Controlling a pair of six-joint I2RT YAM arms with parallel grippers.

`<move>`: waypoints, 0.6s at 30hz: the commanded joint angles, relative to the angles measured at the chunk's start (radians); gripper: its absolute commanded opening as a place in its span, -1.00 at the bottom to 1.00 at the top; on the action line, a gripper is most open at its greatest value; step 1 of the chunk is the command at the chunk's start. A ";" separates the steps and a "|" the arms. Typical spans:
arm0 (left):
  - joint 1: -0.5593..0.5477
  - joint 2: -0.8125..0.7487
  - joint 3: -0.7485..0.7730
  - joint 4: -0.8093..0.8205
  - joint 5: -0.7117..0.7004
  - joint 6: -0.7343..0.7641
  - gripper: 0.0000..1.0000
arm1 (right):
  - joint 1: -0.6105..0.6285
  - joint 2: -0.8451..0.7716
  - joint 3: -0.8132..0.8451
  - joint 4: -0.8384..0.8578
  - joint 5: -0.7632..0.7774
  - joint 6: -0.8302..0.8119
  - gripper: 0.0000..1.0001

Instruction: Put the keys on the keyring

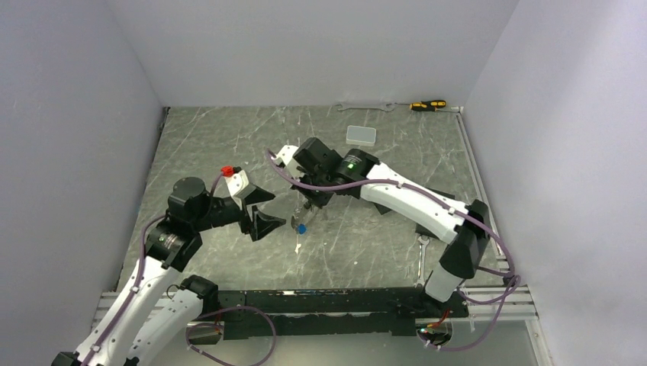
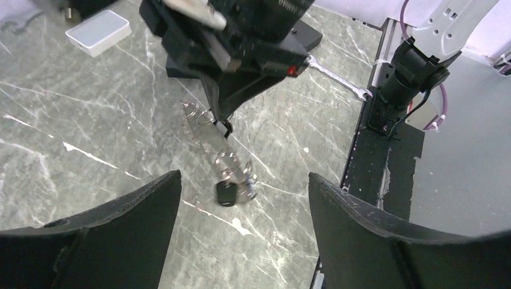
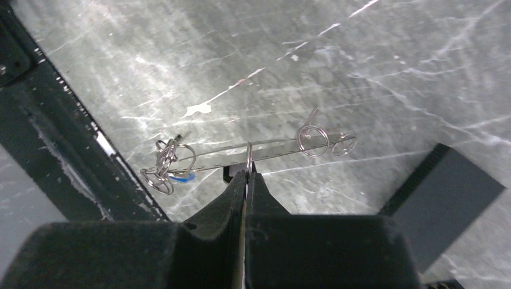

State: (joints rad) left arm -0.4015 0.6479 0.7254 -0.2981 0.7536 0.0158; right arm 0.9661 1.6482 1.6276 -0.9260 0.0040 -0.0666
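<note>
The left gripper [image 1: 267, 210], nearest, has its fingers wide apart just left of the keys [image 2: 226, 194], which hang bunched at the low end of the keyring [image 3: 274, 145]. The right gripper [image 3: 247, 173] is pinched tight on that thin loop mid-length. Threading looks under way, and next the free gripper likely must steady a key. Beyond lies a grey marbled table [image 1: 381, 244], with a white box [image 1: 361, 135] far back and pale walls [image 1: 76, 114] around.

Two spanners [image 1: 366, 107] [image 1: 421, 258], one white box [image 1: 360, 135]
</note>
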 commanded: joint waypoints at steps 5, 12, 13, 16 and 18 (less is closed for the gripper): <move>-0.019 0.090 0.049 0.032 -0.038 0.021 0.49 | -0.034 0.021 -0.057 -0.091 0.060 0.100 -1.00; -0.031 0.138 0.056 0.061 0.063 0.029 0.37 | -0.078 -0.139 -0.147 0.016 -0.155 0.099 -1.00; -0.034 0.144 0.059 0.072 0.093 0.022 0.34 | -0.079 -0.145 -0.150 0.032 -0.177 0.089 -1.00; -0.053 0.139 0.059 0.097 0.138 0.006 0.29 | -0.078 -0.149 -0.144 0.061 -0.259 0.030 -1.00; -0.065 0.128 0.055 0.100 0.154 0.005 0.27 | -0.078 -0.159 -0.146 0.092 -0.297 0.007 -1.00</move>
State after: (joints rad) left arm -0.4435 0.7956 0.7403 -0.2661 0.8150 0.0196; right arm 0.8818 1.5200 1.4738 -0.9539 -0.1547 -0.0021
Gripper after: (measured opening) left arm 0.644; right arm 0.019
